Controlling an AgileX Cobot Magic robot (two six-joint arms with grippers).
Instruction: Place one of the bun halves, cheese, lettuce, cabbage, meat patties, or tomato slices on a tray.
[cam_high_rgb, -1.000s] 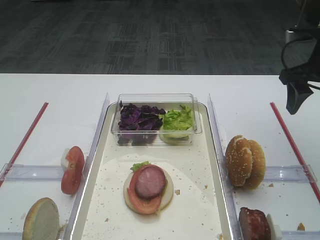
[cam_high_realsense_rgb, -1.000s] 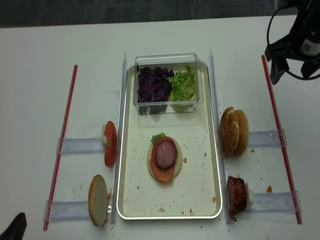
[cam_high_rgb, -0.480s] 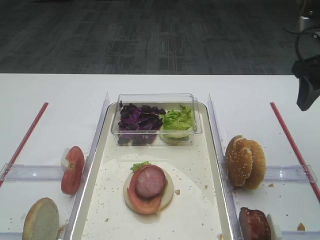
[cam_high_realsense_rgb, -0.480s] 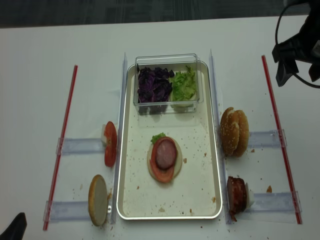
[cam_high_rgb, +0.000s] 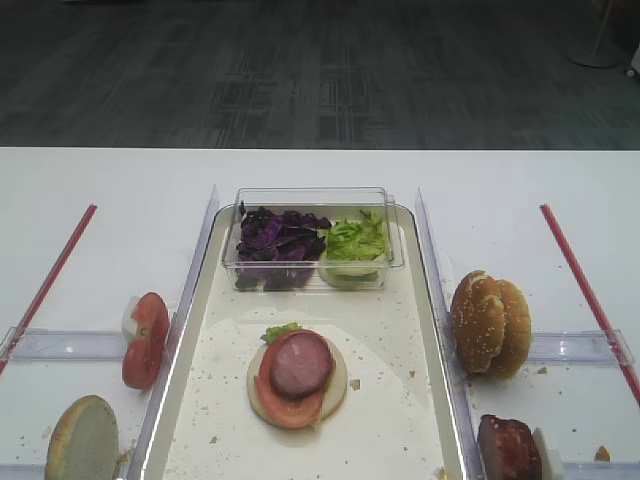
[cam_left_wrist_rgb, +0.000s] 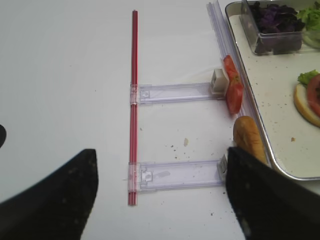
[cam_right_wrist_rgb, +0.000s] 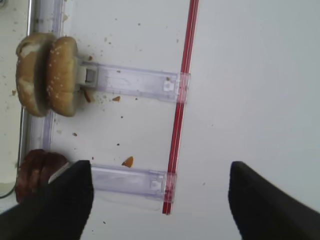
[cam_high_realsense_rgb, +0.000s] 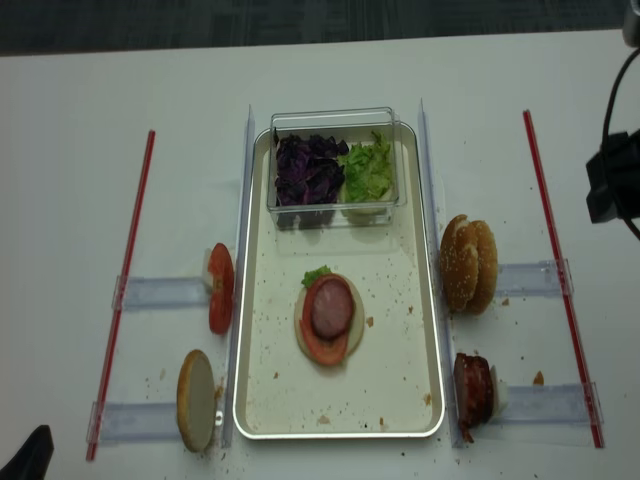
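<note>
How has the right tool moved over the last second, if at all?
Yes. The right tool has drawn back toward the right edge, from beside the right red strip to farther outside it, away from the tray.

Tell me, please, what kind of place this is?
Probably a robot test bench in an office or lab, not a kitchen. Burger parts stand in clear plastic holders on a white table marked with red strips, a tray lies between them, and grey carpet lies behind.

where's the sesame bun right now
The sesame bun stands on edge just outside the tray's right rim in the exterior high view, above the meat patties and against a clear holder.
</note>
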